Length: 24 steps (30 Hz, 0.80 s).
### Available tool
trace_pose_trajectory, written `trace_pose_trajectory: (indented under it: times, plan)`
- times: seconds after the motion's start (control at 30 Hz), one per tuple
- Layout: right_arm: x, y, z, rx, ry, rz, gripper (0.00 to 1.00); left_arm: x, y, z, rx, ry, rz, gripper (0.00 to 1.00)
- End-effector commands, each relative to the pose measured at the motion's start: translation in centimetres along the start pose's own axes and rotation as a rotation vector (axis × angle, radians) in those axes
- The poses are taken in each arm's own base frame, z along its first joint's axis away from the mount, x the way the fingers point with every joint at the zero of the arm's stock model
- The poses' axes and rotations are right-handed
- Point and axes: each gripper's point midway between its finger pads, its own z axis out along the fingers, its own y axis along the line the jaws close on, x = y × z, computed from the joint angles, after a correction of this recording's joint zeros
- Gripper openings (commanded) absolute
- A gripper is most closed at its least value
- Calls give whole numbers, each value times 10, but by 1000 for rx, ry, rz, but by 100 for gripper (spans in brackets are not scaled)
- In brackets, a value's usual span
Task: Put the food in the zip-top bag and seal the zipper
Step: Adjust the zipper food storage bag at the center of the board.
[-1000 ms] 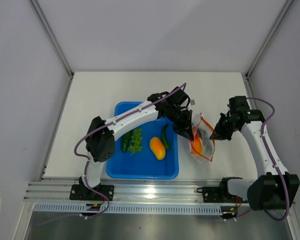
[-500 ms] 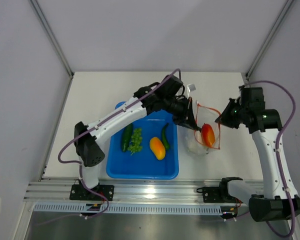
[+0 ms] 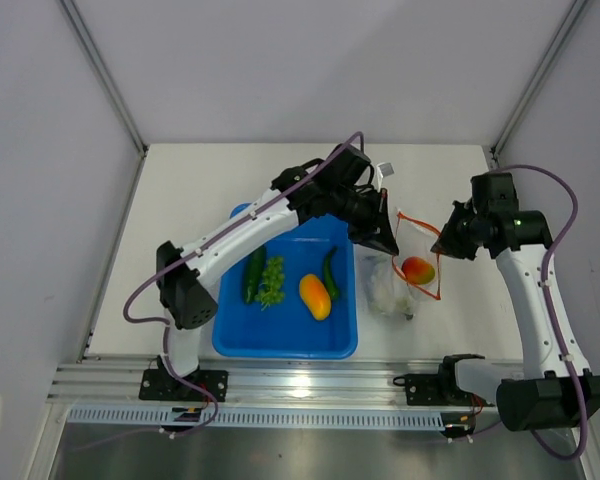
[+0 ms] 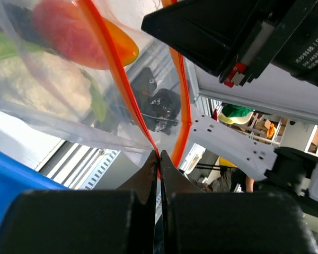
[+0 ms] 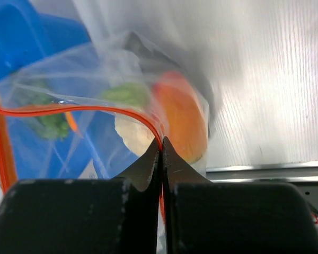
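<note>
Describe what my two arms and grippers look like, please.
The left arm and right arm look alike: white links, black joints, a purple cable looping along each. The left gripper and right gripper have black fingers tapering to thin tips.

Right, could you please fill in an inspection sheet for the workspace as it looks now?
Surface: white table with a blue tray on it.
Job's things: zip-top bag held between the arms, zipper unsealed, red-orange fruit inside; cucumber, leafy bunch, orange-yellow fruit and pepper lie in the tray.
Clutter: nothing seen.
Grippers: left gripper and right gripper each shut on the zipper, on opposite sides of the open mouth.
Cables: purple cables run along both arms.
Surroundings: grey walls; metal rail at the near edge.
</note>
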Motion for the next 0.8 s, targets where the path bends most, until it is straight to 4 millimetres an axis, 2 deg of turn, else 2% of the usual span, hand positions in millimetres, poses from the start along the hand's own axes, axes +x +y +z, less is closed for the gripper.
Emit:
trace_pose_trajectory:
  times: [0.0, 0.1, 0.13, 0.17, 0.2, 0.23, 0.3, 0.4, 0.5, 0.53, 0.57, 0.6, 0.63, 0.77]
  plan:
    - [-13, 6, -25, -13, -77, -28, 0, 3, -13, -23, 25, -36, 33, 1]
    - [-12, 3, -23, -7, -79, -29, 0, 6, 1, -14, 22, -17, 15, 0]
    - [-6, -1, -16, 8, -58, -26, 0, 17, 28, -1, -23, 25, -25, 1]
    - [-2, -4, -12, 16, -45, -29, 0, 17, 35, 4, -30, 27, -27, 1]
    - [0, -7, -7, 23, -40, -32, 0, 24, 55, 11, -65, 53, -58, 0]
    - [12, -15, 2, 40, -4, -31, 0, 27, 60, 14, -76, 61, -62, 1]
    - [21, -21, 7, 51, 15, -32, 0, 32, 72, 17, -94, 74, -78, 0]
    - [27, -23, 6, 45, 20, -35, 0, 28, 64, 10, -82, 51, -49, 1]
    - [19, -13, -4, 9, -7, -39, 0, 18, 46, -5, -67, -3, 16, 1]
    - [18, -10, -6, -2, -6, -40, 0, 16, 45, -8, -78, -17, 36, 1]
    - [16, -7, -8, -9, -11, -38, 0, 14, 43, -11, -83, -27, 50, 7]
    - [13, -4, -11, -19, -19, -42, 0, 9, 33, -18, -73, -50, 75, 17]
    - [11, -2, -12, -21, -21, -45, 0, 9, 34, -21, -85, -53, 87, 34]
    - [10, 0, -13, -20, -15, -47, 0, 6, 23, -34, -69, -92, 137, 53]
